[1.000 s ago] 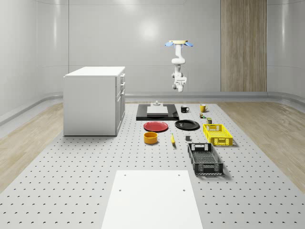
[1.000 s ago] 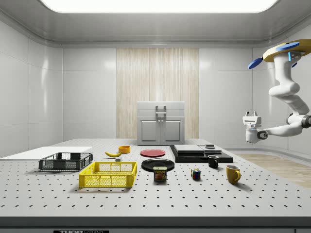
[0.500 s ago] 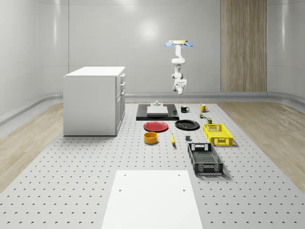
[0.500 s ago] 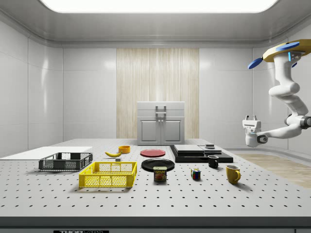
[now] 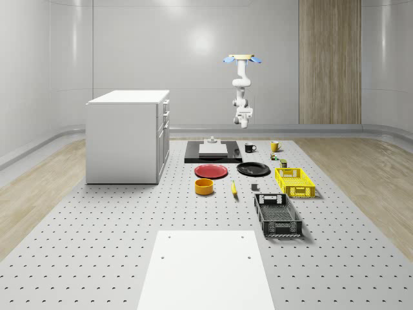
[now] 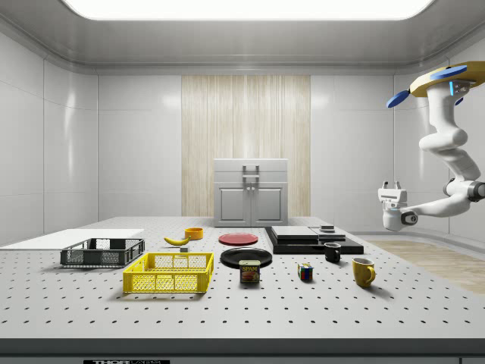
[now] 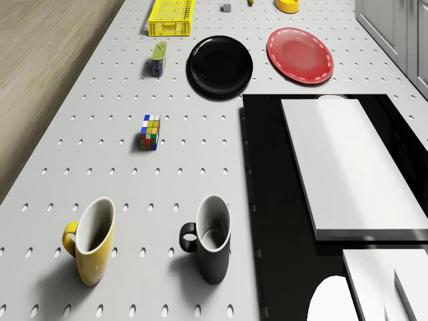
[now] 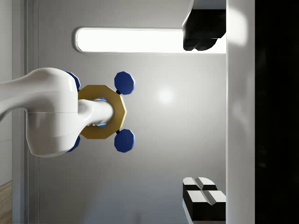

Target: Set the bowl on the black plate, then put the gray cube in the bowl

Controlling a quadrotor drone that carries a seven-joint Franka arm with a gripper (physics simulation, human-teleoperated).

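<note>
Neither step is begun: we hover high at the side view's right, claw [image 6: 391, 184] pointing up, its fingers parted and empty, so next we must fly to the bowl [image 5: 204, 186] left of that frame's centre, beside the banana.

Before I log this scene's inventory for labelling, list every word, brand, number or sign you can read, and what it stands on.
"SPAM": on the front label of the can, which stands on the table beside the yellow basket.
White lettering on the dark strip along the table's front edge: too small to read.
The cube puzzle carries coloured squares, no text.
</note>
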